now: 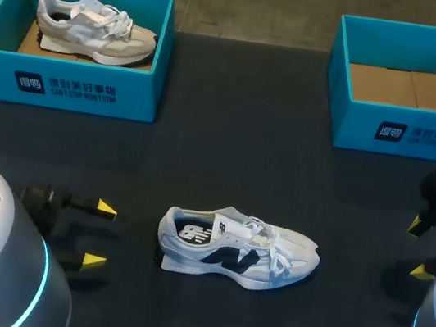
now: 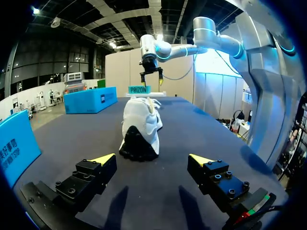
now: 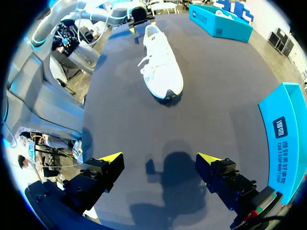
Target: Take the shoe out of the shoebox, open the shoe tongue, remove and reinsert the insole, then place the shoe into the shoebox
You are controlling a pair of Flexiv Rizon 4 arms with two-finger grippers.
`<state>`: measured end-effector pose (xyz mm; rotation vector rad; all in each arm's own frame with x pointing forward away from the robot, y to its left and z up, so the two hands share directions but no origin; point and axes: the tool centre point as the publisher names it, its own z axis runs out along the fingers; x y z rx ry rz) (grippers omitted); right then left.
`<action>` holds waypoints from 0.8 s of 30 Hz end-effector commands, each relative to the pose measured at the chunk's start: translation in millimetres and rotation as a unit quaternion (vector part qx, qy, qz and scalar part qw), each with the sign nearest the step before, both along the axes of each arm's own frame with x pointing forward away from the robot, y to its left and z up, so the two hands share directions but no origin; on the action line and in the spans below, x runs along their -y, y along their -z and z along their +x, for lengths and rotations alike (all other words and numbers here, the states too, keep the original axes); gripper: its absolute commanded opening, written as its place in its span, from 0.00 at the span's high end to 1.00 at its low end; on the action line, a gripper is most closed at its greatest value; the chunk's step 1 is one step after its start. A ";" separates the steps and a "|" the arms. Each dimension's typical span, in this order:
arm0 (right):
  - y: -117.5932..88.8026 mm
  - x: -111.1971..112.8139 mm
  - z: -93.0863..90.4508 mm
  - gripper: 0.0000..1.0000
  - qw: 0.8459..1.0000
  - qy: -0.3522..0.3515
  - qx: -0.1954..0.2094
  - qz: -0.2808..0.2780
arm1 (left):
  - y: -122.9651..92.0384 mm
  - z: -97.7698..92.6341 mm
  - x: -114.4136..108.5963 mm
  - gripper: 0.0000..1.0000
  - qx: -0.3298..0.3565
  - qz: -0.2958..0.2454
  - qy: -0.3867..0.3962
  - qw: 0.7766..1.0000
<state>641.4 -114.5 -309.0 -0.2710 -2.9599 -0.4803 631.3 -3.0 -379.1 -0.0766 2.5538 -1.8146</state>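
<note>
While the shoe (image 1: 237, 250) stands on the table (image 1: 200, 169), left gripper (image 1: 99, 234) sits heel-side, right gripper (image 1: 419, 247) toe-side, both well apart. Each wrist view shows its fingers spread and empty. Likely light, soft-uppered, so grip the stiffer heel collar.

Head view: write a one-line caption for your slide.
White sneaker on the table between open left gripper and right gripper; another shoe in the left box.
</note>
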 end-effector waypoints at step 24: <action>0.2 -0.2 -1.0 0.00 1.000 0.000 0.001 -0.001 | 12.7 20.2 4.2 0.00 0.000 -0.058 -0.006 0.998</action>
